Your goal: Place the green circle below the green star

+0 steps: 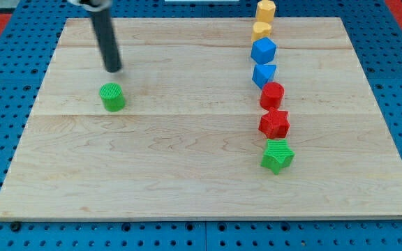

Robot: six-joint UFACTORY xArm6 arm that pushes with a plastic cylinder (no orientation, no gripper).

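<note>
The green circle [112, 97] lies on the wooden board at the view's left. The green star [277, 155] lies at the view's right, at the lower end of a column of blocks. My tip [113, 70] is just above the green circle in the view, a small gap apart from it. The dark rod rises from there to the view's top edge.
Above the green star runs a column: red star [274, 123], red circle [271, 94], blue triangle-like block [263, 73], blue cube [263, 50], yellow block [261, 30], yellow hexagon [265, 10]. The wooden board [187, 139] sits on a blue pegboard.
</note>
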